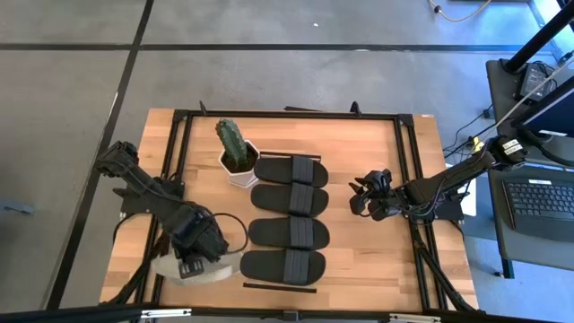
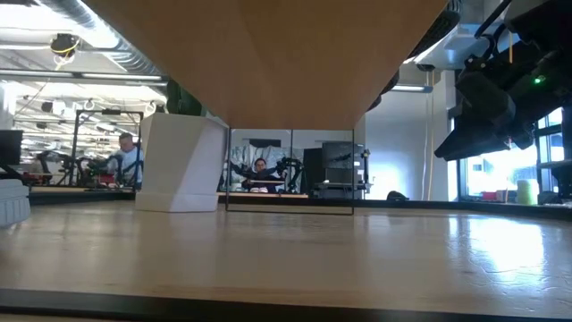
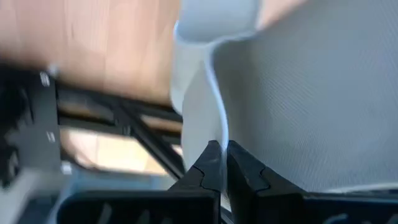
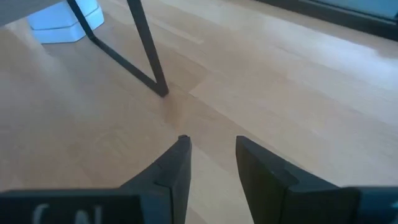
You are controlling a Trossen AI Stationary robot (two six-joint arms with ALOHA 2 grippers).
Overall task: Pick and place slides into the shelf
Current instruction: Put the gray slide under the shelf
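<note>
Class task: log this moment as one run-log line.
left end effector: shut on grey-beige slide | right end effector: open, empty | four black slides on shelf

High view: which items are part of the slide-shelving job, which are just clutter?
Job:
- four black slides on the shelf
- grey-beige slide, pinched by the left hand
- right hand, open, empty

Clutter:
- potted cactus
- laptop off-table
</note>
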